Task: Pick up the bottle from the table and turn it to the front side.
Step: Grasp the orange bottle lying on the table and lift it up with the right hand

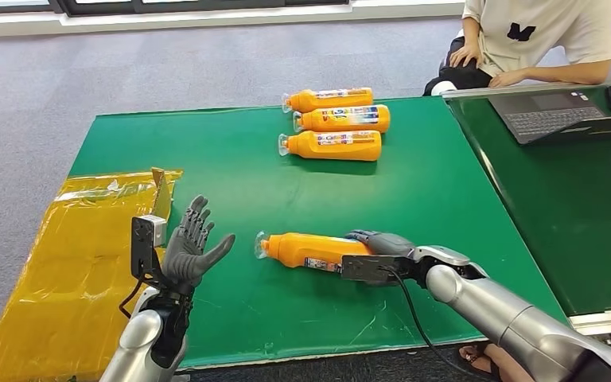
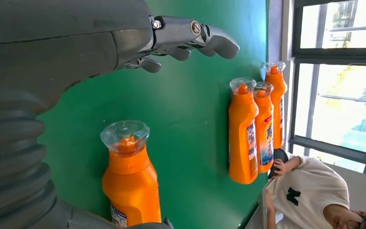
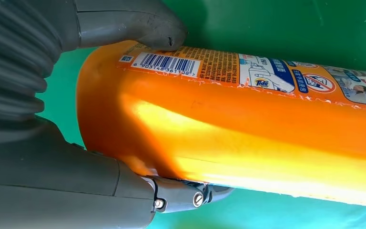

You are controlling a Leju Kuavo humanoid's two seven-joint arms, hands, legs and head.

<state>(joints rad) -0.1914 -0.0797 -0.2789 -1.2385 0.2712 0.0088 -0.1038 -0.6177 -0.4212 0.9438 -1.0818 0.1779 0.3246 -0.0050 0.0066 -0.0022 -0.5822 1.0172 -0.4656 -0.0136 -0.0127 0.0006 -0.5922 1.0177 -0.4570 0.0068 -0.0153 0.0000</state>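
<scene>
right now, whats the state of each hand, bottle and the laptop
right hand: gripping the near bottle's base
near bottle: lying on its side on the green table, capped, barcode label showing
left hand: raised, fingers spread, holding nothing
three far bottles: lying side by side, capped
laptop: open

Head camera looks forward and down over the green table; wrist cameras sit close behind each hand, all sharing the near orange bottle.
</scene>
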